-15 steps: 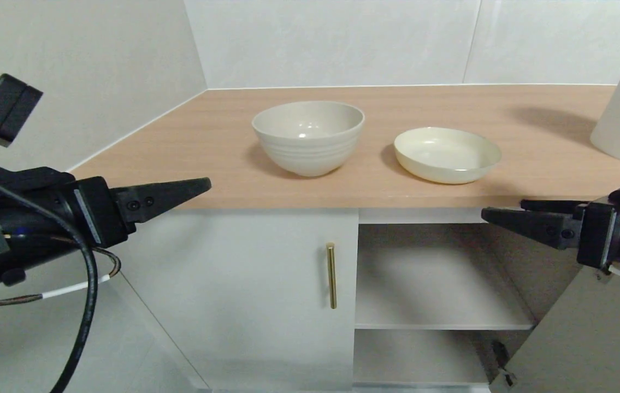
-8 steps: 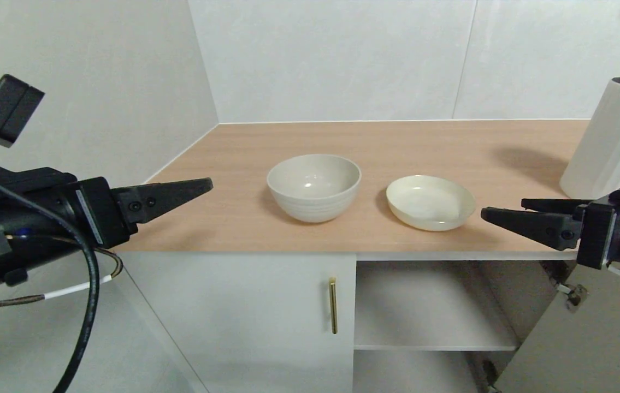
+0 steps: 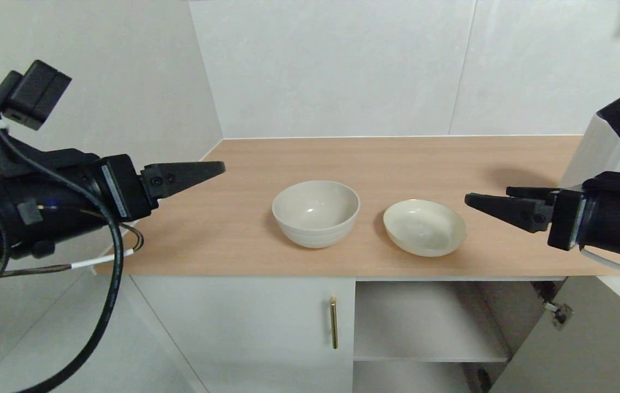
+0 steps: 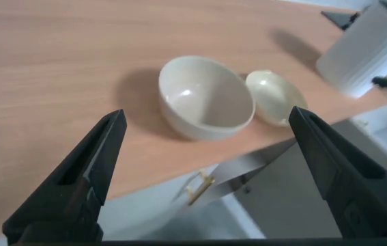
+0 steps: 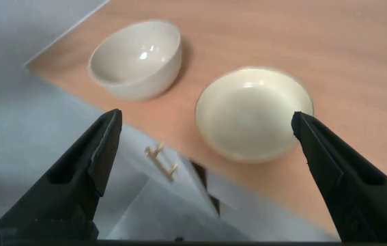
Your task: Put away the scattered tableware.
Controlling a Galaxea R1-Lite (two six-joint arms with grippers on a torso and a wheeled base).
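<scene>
A deep ribbed off-white bowl (image 3: 316,213) and a shallow cream dish (image 3: 424,227) sit side by side on the wooden counter (image 3: 397,158), near its front edge. My left gripper (image 3: 217,168) hangs open above the counter's left end, well left of the bowl (image 4: 203,96). My right gripper (image 3: 487,196) is open too, just right of the dish (image 5: 251,113) and above it. Neither holds anything. In the left wrist view the dish (image 4: 275,99) lies beyond the bowl; in the right wrist view the bowl (image 5: 135,58) lies past the dish.
Under the counter, the left cabinet door with a brass handle (image 3: 333,322) is closed. The right compartment stands open, showing a bare shelf (image 3: 424,333), its door (image 3: 577,344) swung out at the right. A tall white ribbed container (image 3: 585,153) stands at the counter's right end.
The camera has risen, so the counter and cabinet sit lower in the picture. Both grippers have edged inward. The bowl and dish have kept their places.
</scene>
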